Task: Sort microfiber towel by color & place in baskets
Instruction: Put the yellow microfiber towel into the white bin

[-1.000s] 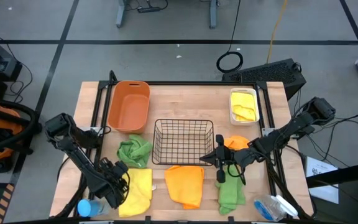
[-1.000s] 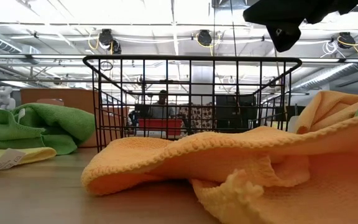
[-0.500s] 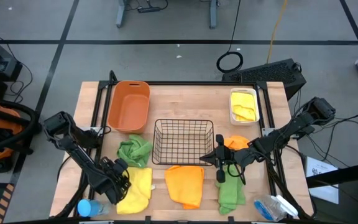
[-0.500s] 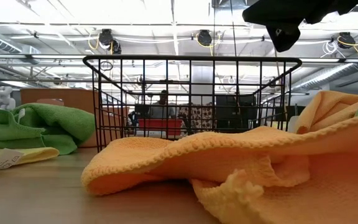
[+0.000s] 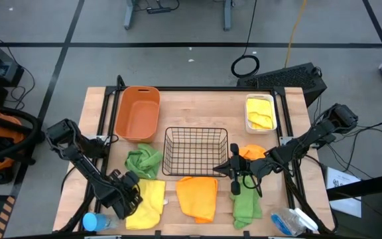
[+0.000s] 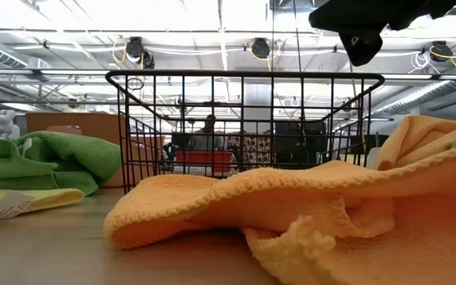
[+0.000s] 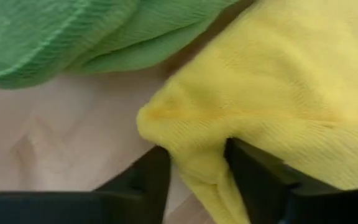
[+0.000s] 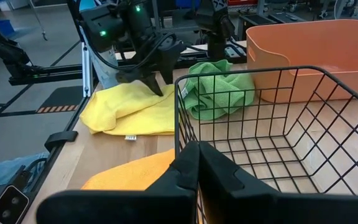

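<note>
A yellow towel (image 5: pixel 148 201) lies flat at the near left of the table, and my left gripper (image 5: pixel 135 190) stands over its left edge, pointing down, part closed on a bunch of it (image 7: pixel 196 171). A green towel (image 5: pixel 143 160) lies crumpled just beyond it. The black wire basket (image 5: pixel 195 151) stands mid-table, the orange tub (image 5: pixel 138 113) at far left, and the white bin (image 5: pixel 259 113) with yellow cloth at far right. My right gripper (image 5: pixel 219 169) hovers shut near the wire basket's near right corner, touching nothing. My left gripper is closing on a raised fold (image 7: pixel 194 155) at the yellow towel's left edge between its two fingers (image 7: pixel 151 177). The fingers come from above, pointing steeply down. The rest of the towel lies slack on the table.
An orange towel (image 5: pixel 197 197) lies spread in front of the wire basket. Another orange towel (image 5: pixel 252 153) and a green one (image 5: pixel 246 204) lie under the right arm. A blue bottle (image 5: pixel 91 221) lies at the near left corner and a plastic bag (image 5: pixel 290 221) at the near right.
My left gripper has sunk a little onto the yellow towel's left edge and tipped steeper. The towel's edge has shifted slightly in the low view.
</note>
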`<control>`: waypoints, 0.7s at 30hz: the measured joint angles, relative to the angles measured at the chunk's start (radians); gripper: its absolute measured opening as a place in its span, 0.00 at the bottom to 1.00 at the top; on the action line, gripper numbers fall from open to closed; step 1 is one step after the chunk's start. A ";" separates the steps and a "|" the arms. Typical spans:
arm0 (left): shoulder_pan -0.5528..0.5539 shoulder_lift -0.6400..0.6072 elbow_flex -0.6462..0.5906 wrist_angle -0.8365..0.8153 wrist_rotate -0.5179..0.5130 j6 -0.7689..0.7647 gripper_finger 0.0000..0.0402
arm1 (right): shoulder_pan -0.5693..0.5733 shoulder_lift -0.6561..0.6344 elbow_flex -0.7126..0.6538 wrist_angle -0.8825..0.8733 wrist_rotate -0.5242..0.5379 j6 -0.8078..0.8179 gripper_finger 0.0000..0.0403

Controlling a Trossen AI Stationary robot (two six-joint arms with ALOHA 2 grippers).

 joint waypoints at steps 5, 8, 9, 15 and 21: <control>0.000 0.001 0.000 0.014 -0.041 0.039 0.12 | 0.001 0.000 0.000 0.001 0.000 0.006 0.00; 0.000 0.001 0.001 0.008 -0.077 0.040 0.03 | 0.001 0.000 0.000 0.000 0.000 0.008 0.00; 0.000 0.002 0.004 0.005 -0.079 0.046 0.04 | 0.001 0.000 0.000 0.000 0.000 0.008 0.00; 0.000 -0.018 0.063 0.006 -0.088 0.107 0.04 | 0.001 0.000 0.000 0.001 0.000 0.008 0.00; -0.002 -0.025 0.176 -0.002 -0.149 0.205 0.04 | 0.001 0.000 0.001 0.008 0.000 0.009 0.00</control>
